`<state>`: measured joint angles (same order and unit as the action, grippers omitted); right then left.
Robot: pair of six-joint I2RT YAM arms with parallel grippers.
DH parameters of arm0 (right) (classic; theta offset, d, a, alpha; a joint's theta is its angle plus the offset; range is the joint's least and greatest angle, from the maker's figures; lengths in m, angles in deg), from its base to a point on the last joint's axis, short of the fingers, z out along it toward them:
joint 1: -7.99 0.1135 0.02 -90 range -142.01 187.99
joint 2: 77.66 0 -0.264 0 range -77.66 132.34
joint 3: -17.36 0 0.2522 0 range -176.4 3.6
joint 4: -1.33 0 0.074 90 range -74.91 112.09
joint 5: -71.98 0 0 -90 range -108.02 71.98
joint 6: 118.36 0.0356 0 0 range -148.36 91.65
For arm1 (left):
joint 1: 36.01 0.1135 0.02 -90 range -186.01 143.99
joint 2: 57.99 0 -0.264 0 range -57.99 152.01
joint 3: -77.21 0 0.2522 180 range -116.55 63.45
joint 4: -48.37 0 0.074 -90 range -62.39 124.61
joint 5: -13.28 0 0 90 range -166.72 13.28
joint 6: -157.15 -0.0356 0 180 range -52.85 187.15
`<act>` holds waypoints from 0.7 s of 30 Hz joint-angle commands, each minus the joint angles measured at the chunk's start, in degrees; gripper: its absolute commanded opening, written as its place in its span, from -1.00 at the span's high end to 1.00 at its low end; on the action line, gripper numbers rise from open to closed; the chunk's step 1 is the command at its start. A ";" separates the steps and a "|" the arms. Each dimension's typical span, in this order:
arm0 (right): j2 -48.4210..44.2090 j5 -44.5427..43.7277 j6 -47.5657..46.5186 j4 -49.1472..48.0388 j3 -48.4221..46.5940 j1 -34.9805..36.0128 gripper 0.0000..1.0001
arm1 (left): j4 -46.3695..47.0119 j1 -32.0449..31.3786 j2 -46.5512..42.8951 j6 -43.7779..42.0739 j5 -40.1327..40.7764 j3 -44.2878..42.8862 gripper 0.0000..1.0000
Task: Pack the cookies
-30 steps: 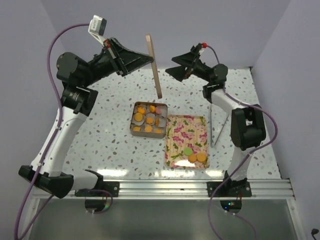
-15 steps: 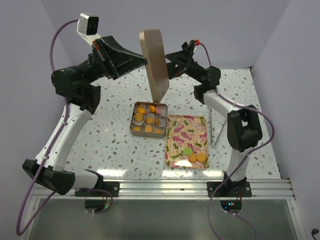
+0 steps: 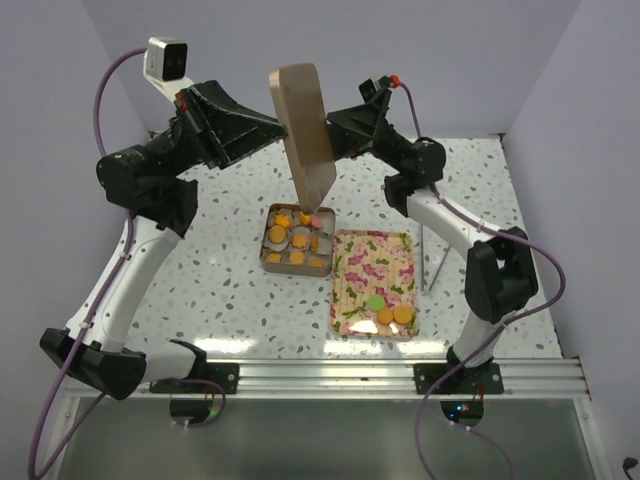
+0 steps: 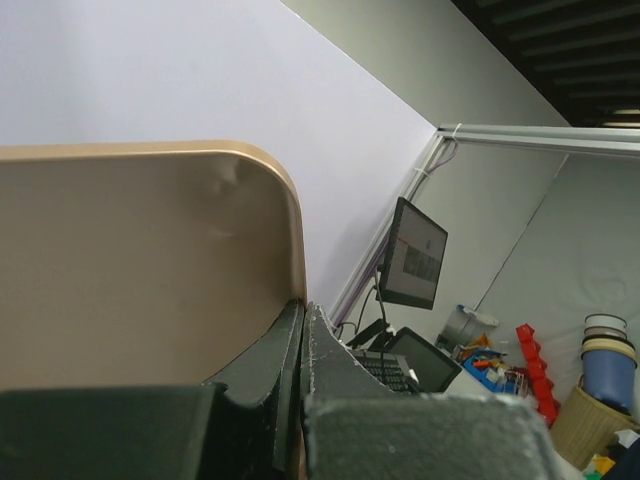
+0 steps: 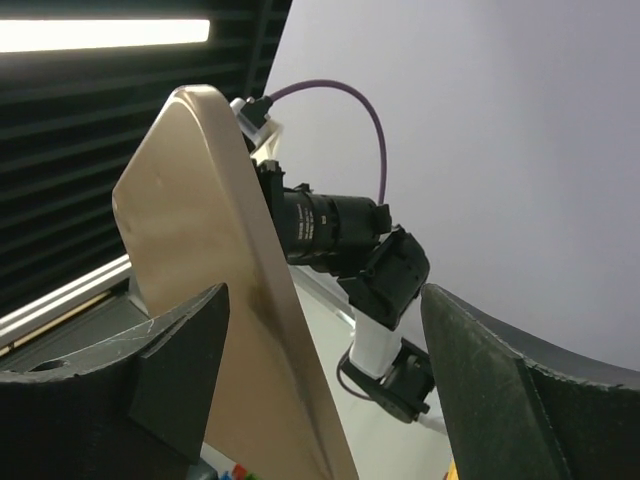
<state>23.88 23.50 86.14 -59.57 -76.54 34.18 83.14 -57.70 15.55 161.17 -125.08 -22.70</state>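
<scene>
**Cookies:** small orange discs (image 3: pixel 283 220) in white paper cups (image 3: pixel 283 246) inside a silver open tin (image 3: pixel 266 252) at mid-tabletop. More orange discs and one green (image 3: pixel 375 302) lie at the near end of a pink-flowered rectangular tray (image 3: pixel 375 262), which sits just beside the tin toward the right edge.

**Tabletop:** white, speckled (image 3: pixel 220 230).

**In the way:** a tan rounded-rectangle metal lid (image 3: pixel 303 120) hangs tilted above the tin. Its lower corner hides part of the tin's far rim.

**Left claw** (image 3: pixel 284 124): clamped on the lid's edge.

**Right claw** (image 3: pixel 335 124): fingers spread wide either side of the lid's opposite edge; contact cannot be made out.

**Unclear:** a thin grey upright piece (image 3: pixel 424 255) beside the tray cannot be identified.
</scene>
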 commanded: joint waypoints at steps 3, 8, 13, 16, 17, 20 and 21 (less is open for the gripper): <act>-5.29 2.25 8.99 -17.90 0.42 4.12 -0.44 | 5.26 0.34 -2.34 0.90 2.48 1.59 1.00; -8.02 1.55 7.76 -17.90 4.11 4.92 0.42 | 5.26 0.34 -3.66 0.82 2.83 3.35 1.00; -9.86 1.47 7.58 -17.90 5.25 4.92 0.74 | 1.58 0.42 -6.03 -1.11 3.18 6.77 1.00; -11.01 0.06 7.67 -17.81 6.13 4.92 0.80 | -3.24 0.77 -8.22 -3.21 3.79 8.97 0.81; -11.18 -0.29 7.67 -17.81 6.22 4.92 0.86 | -4.92 0.86 -8.93 -4.01 3.97 10.55 0.74; -11.71 -1.17 7.76 -17.81 6.22 4.83 1.00 | -13.08 1.30 -11.74 -7.88 5.29 13.88 0.45; -11.80 -1.18 7.85 -17.81 6.14 4.83 1.00 | -15.03 1.65 -12.45 -9.10 5.55 14.77 0.37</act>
<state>14.85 21.66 88.66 -60.37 -70.24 37.97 79.71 -56.90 3.64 158.04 -120.90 -10.88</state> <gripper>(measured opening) 0.258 0.297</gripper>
